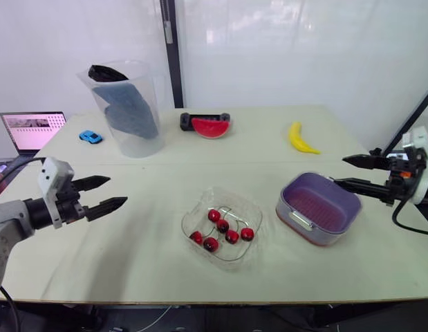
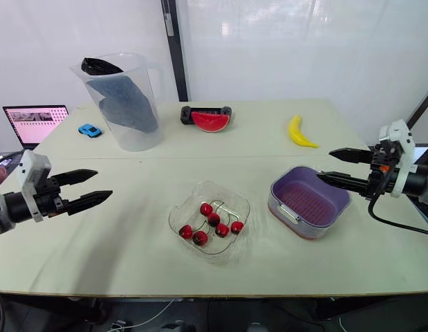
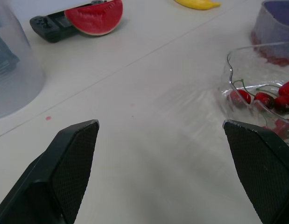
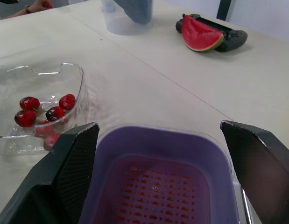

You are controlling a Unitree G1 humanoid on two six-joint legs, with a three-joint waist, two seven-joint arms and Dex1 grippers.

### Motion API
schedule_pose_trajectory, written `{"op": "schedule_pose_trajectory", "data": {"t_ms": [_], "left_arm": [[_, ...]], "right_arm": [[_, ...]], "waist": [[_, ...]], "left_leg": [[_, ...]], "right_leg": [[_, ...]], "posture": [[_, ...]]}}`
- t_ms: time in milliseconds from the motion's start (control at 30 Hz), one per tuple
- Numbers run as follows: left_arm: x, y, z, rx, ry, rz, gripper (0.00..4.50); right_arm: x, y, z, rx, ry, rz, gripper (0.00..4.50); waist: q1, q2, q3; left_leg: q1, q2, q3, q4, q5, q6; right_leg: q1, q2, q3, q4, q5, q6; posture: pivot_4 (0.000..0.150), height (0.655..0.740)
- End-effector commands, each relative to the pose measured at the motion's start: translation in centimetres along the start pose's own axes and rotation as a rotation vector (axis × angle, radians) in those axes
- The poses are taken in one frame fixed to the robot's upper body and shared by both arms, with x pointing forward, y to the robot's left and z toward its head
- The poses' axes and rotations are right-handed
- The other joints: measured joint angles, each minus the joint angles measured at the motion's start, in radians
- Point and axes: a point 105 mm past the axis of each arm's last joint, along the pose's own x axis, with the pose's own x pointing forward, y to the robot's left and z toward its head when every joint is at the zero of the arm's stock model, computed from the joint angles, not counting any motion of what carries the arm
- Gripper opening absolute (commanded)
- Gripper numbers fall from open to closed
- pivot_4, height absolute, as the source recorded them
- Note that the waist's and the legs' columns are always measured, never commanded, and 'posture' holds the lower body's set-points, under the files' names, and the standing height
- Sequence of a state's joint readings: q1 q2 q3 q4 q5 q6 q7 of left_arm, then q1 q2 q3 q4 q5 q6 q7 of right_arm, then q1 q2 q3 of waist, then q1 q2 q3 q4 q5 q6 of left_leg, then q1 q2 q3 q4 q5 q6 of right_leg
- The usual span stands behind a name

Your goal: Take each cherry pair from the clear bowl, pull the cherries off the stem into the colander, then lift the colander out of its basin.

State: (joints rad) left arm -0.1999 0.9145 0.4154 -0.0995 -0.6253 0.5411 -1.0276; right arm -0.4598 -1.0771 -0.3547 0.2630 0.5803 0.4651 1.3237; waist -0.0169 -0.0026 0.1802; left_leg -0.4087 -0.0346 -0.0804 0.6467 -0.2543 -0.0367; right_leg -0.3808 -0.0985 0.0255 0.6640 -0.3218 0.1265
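By my reading you are at the very start. Your left gripper (image 1: 117,190) hovers over the bench (image 1: 151,270), fingers spread wide with nothing between them, well apart from the clear bowl (image 1: 191,220). That bowl sits near the middle front of the bench. The cherries (image 1: 222,225) lie in it on their stems, none pulled off. To its right the purple colander (image 1: 317,205) sits in its basin (image 1: 316,237), and its mesh floor looks empty. Your right gripper (image 1: 340,171) hangs by the colander's right edge, fingers wide apart, holding nothing. Every pair and the lift are yet to do. The laptop (image 1: 34,130) screen at far left is too small to read, and I see no brand or label elsewhere.
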Motion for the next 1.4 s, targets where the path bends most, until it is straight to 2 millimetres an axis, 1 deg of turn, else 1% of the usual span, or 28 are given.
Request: {"op": "schedule_pose_trajectory", "data": {"t_ms": [33, 133, 300, 467, 600, 733, 867, 967, 1033, 1100, 1167, 1200, 1267, 1300, 1367, 1400], "left_arm": [[-0.9, 0.4, 1.5, 0.017, -0.025, 0.014, 4.50], [-0.8, 1.2, 2.0, 0.023, -0.056, 0.060, 4.50], [-0.7, 1.0, 2.3, 0.024, -0.053, 0.023, 4.50], [-0.5, 0.8, 2.2, 0.028, -0.042, 0.005, 4.50], [-0.2, 0.8, 2.4, 0.030, -0.049, -0.002, 4.50], [0.2, 1.1, 3.9, 0.000, -0.127, -0.013, 4.50], [0.9, 0.1, 4.7, 0.031, -0.133, -0.084, 4.50], [1.2, -0.7, 4.6, 0.029, -0.108, -0.131, 4.50], [1.3, -1.4, 4.6, 0.017, -0.098, -0.165, 4.50], [1.1, -2.8, 4.9, 0.004, -0.110, -0.236, 4.50], [0.6, -4.3, 5.6, -0.103, -0.144, -0.346, 4.50], [0.6, -4.5, 5.7, -0.130, -0.148, -0.358, 4.50], [0.9, -5.0, 4.7, -0.054, -0.087, -0.358, 4.50], [0.9, -5.6, 4.1, -0.022, -0.062, -0.378, 4.50], [1.1, -6.8, 4.0, 0.008, -0.079, -0.427, 4.50], [1.2, -7.2, 3.7, 0.023, -0.064, -0.437, 4.50]], "right_arm": [[-0.8, -0.3, 1.3, -0.058, -0.018, -0.008, 4.46], [-1.1, -0.4, 1.1, -0.059, -0.018, -0.010, 4.46], [-1.7, -0.6, 0.8, -0.058, -0.021, -0.019, 4.46], [-1.8, -0.8, 0.6, -0.058, -0.025, -0.035, 4.46], [-1.9, -1.6, 0.7, 0.007, -0.035, -0.096, 4.46], [-2.5, -0.9, 0.3, 0.016, -0.008, -0.071, 4.46], [-3.0, -0.4, 0.3, 0.005, 0.012, -0.076, 4.46], [-3.3, -0.1, -0.9, -0.015, 0.126, -0.085, 4.46], [-3.4, -0.3, -0.6, -0.007, 0.149, -0.120, 4.46], [-3.0, 0.3, 0.1, -0.054, 0.158, -0.119, 4.46], [-2.4, 2.0, 0.8, -0.072, 0.176, -0.045, 4.46], [-2.2, 2.9, 1.4, -0.053, 0.154, 0.003, 4.46], [-1.8, 4.2, 2.5, -0.053, 0.119, 0.051, 4.46], [-1.4, 4.4, 2.7, -0.072, 0.131, 0.042, 4.46], [-0.3, 5.4, 2.8, -0.104, 0.186, 0.076, 4.46], [-0.1, 6.1, 3.0, -0.055, 0.210, 0.134, 4.46]], "waist": [[-0.001, 0.000, 0.000], [0.000, 0.000, 0.000], [-0.001, 0.000, 0.000], [-0.001, 0.000, 0.000], [0.000, 0.000, 0.000], [0.003, 0.000, 0.000], [0.000, 0.000, 0.000], [0.000, 0.000, 0.000], [0.000, 0.000, 0.000], [-0.002, 0.000, 0.000], [-0.001, 0.000, 0.000], [-0.001, 0.000, 0.000], [-0.001, 0.001, 0.000], [-0.001, 0.001, 0.000], [0.001, 0.001, 0.000], [0.001, 0.001, 0.000]], "left_leg": [[0.000, 0.000, 0.000, 0.000, 0.000, 0.000], [0.000, 0.000, 0.000, 0.000, 0.000, 0.000], [0.000, 0.000, 0.000, 0.000, 0.000, 0.000], [0.000, 0.000, 0.000, 0.000, 0.000, 0.000], [0.000, 0.000, 0.000, 0.000, 0.000, 0.000], [0.000, -0.001, 0.000, 0.000, 0.000, -0.001], [0.000, -0.001, 0.000, 0.000, 0.000, -0.001], [0.000, -0.001, 0.000, 0.000, 0.000, -0.001], [0.000, -0.001, 0.000, 0.000, 0.000, -0.001], [0.000, -0.001, 0.000, 0.000, 0.000, -0.001], [0.000, 0.000, 0.000, 0.000, 0.000, -0.001], [0.000, 0.001, 0.000, 0.000, 0.000, -0.001], [0.000, 0.001, 0.000, 0.000, 0.000, -0.001], [0.000, 0.001, 0.000, 0.000, 0.000, -0.001], [0.001, 0.001, 0.000, 0.000, 0.000, -0.001], [0.000, 0.001, 0.000, 0.000, 0.000, -0.001]], "right_leg": [[0.000, 0.000, 0.000, 0.000, 0.000, 0.000], [0.000, 0.000, 0.000, 0.000, 0.000, 0.000], [0.000, 0.000, 0.000, 0.000, 0.000, 0.000], [0.000, 0.000, 0.000, 0.000, 0.000, 0.000], [0.000, 0.000, 0.000, 0.000, 0.000, 0.000], [0.000, 0.000, 0.000, 0.000, 0.000, 0.000], [0.000, 0.001, 0.000, 0.001, 0.000, 0.000], [0.000, 0.001, 0.000, 0.001, 0.000, 0.000], [0.000, 0.001, 0.000, 0.001, 0.000, 0.000], [0.000, 0.001, 0.000, 0.001, 0.000, 0.000], [0.000, 0.001, 0.000, 0.001, 0.000, 0.000], [0.000, 0.001, 0.000, 0.001, 0.000, 0.000], [0.000, 0.001, 0.000, 0.001, 0.000, 0.000], [0.001, 0.001, 0.000, 0.001, 0.000, 0.000], [0.001, 0.001, 0.000, 0.000, 0.000, 0.000], [0.001, 0.001, 0.000, 0.000, 0.000, 0.000]], "posture": [[0.150, 0.7400], [0.150, 0.7400], [0.150, 0.7400], [0.150, 0.7400], [0.150, 0.7400], [0.150, 0.7400], [0.150, 0.7400], [0.150, 0.7400], [0.150, 0.7400], [0.150, 0.7400], [0.150, 0.7400], [0.150, 0.7400], [0.150, 0.7400], [0.150, 0.7400], [0.150, 0.7400], [0.150, 0.7400]]}}
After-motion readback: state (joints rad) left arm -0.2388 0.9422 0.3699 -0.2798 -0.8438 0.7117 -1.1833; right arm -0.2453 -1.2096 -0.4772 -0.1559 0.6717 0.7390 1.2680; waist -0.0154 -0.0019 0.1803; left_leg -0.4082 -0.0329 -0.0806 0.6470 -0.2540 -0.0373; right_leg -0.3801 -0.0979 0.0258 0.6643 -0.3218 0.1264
